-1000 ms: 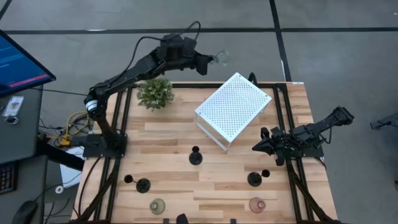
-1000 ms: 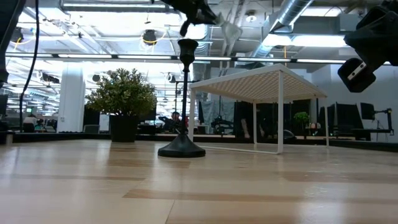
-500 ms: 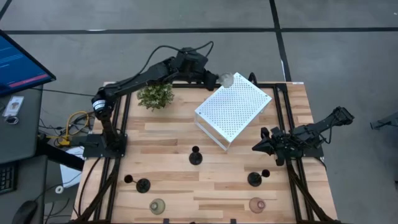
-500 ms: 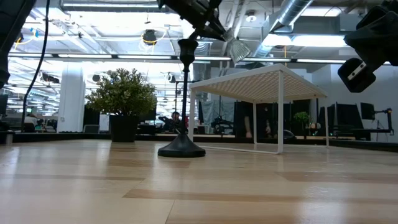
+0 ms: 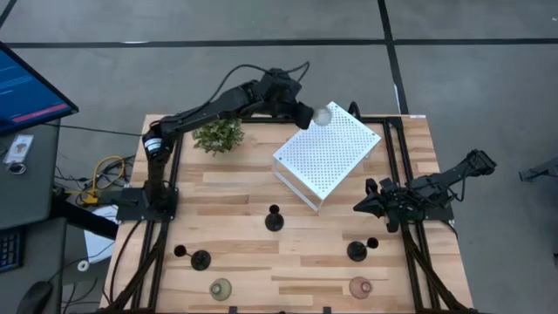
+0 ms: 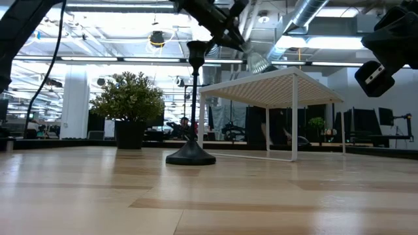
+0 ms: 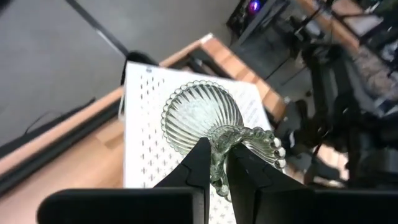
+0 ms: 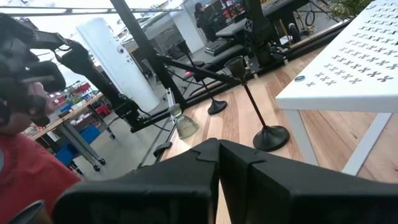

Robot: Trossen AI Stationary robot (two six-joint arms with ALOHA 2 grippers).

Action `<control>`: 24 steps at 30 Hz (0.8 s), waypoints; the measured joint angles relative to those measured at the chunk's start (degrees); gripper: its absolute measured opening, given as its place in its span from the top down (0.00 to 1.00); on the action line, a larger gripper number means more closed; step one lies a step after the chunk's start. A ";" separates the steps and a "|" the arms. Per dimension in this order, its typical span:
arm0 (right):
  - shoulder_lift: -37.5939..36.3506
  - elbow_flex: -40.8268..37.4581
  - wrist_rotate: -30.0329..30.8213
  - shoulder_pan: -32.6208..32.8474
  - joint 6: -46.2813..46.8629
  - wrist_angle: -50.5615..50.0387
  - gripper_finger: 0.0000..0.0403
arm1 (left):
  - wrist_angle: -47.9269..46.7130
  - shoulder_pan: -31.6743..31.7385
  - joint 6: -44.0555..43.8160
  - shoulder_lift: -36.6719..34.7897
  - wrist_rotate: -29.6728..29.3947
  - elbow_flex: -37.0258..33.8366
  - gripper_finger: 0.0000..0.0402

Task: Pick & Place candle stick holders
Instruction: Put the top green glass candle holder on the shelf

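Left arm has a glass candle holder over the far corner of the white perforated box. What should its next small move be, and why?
Probably lower it straight down. The left gripper is shut on the greenish glass holder, which hangs above the far corner of the white perforated box and does not appear to rest on it. The right gripper waits shut at the table's right edge.

Bright, even overhead light with soft shadows; ceiling lights (image 6: 157, 39) glare in the low view, foreground tabletop (image 6: 196, 202) blurred.

The wooden table (image 5: 244, 187) holds a white box (image 5: 327, 153) under the left claw (image 5: 307, 115); a plant (image 5: 217, 134) beside it; five candle holders (image 5: 275, 218) farther off.
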 joint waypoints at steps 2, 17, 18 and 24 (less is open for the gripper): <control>-0.02 0.00 0.02 0.00 0.00 0.00 1.00 | -0.85 -0.64 0.09 0.77 -0.31 0.00 0.93; -0.01 0.00 0.02 -0.02 0.02 0.01 1.00 | -5.55 -2.66 0.56 1.59 -3.50 -0.57 0.93; -0.02 0.00 0.00 0.00 0.02 0.02 1.00 | -6.03 -2.72 0.83 1.59 -3.64 -0.59 0.93; -0.02 0.00 0.02 -0.02 0.02 0.02 1.00 | -6.17 -3.32 1.39 1.57 -4.48 -0.59 0.93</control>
